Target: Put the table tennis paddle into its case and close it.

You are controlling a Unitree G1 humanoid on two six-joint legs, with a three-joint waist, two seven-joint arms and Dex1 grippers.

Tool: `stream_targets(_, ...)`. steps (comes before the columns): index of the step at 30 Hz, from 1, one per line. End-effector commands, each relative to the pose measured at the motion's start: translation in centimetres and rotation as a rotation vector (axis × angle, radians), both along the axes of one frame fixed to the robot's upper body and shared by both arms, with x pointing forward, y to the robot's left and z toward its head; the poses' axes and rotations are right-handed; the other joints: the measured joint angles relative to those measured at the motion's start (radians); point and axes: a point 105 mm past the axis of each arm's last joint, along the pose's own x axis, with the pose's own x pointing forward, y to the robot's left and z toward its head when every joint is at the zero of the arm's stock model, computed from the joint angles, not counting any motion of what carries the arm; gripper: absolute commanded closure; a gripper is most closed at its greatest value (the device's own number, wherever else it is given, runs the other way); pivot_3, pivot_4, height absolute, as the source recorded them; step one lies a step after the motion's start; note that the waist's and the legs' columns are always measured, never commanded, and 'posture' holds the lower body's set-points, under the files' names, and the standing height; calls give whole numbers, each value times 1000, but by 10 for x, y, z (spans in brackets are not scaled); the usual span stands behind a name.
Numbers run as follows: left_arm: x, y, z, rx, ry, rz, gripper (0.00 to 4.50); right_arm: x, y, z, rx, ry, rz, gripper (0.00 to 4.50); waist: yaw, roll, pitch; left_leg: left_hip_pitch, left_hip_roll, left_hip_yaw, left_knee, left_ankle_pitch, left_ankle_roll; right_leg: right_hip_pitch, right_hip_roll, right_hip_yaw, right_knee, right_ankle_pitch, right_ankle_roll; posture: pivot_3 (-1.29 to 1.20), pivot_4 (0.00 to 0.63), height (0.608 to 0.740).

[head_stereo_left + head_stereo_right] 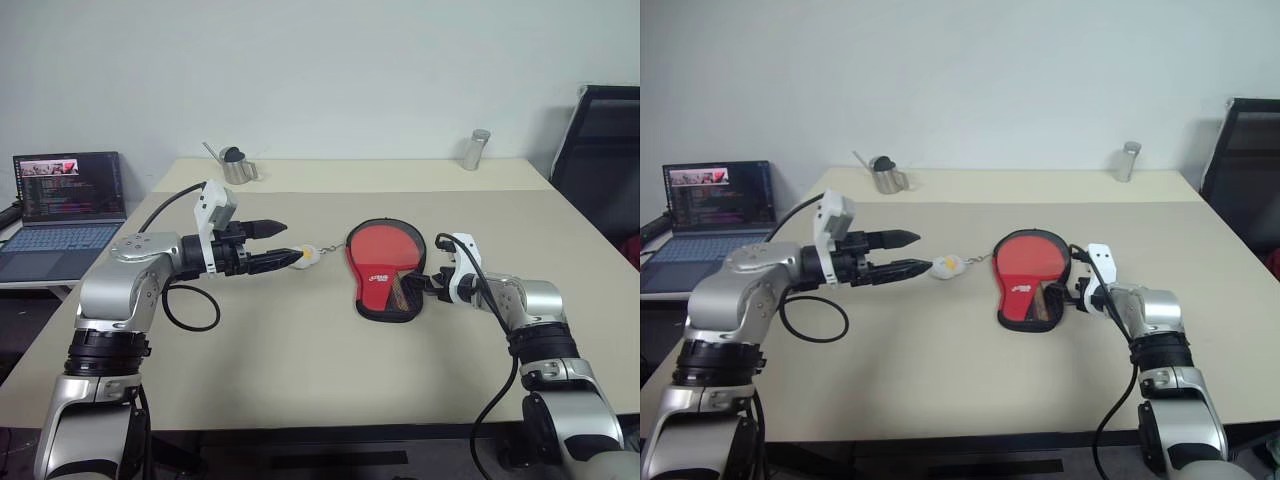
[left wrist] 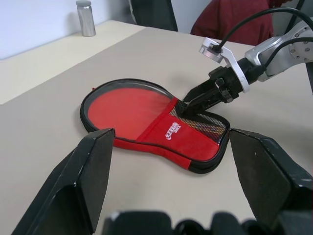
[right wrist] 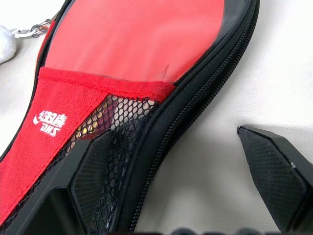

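Both sets of jaws stand wide and hold nothing: the left gripper point(image 1: 282, 246) hangs above the desk point(image 1: 300, 350) towards its left side, pointing across at the case point(image 1: 384, 268), while the right gripper point(image 2: 193, 102) is down at the case's narrow handle end, one finger point(image 3: 98, 166) lying over the black mesh pocket point(image 2: 208, 124) and the other finger on the bare desk just beside the zip. That case lies flat near the middle of the desk, red side up with its white logo point(image 3: 50, 122) showing, round end towards the far edge. Inside the round part a red face shows (presumably the table tennis paddle point(image 1: 382, 245), though I cannot tell rubber from lining). A small white charm point(image 1: 946, 266) on a metal chain lies on the desk beside the case's left rim, between the left gripper's tips and the case. Along the far edge stand a metal watering can point(image 1: 235, 165), towards the left corner, and a steel bottle point(image 1: 476, 149), towards the right corner, both well apart from the case. Off the desk's left side sits an open laptop point(image 1: 66, 205); a black chair point(image 1: 600, 160) stands by the far right corner.
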Motion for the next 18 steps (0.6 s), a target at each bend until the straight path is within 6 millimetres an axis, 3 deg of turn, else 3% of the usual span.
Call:
stream_targets(1, -2, -1, 15, 7, -63, -8, 470, -7, 21, -15, -12, 54, 80, 20, -2, 0, 0, 0, 0, 0, 0, 0, 0, 0, 0, 0, 0, 0, 0, 0, 150, 740)
stream_targets(8, -1, -1, 14, 9, -65, -8, 470, -5, 42, -13, -44, 12, 136, 20, -15, -1, 0, 2, 5, 2, 0, 0, 0, -1, 4, 1, 3, 0, 0, 0, 150, 740)
stream_targets(18, 1, -1, 11, 11, -67, 5, 470, 1, 49, -17, -53, 6, 128, 20, -23, -1, 0, 6, 8, 4, 0, 2, -3, 0, 6, 1, 7, 1, -3, 0, 150, 740)
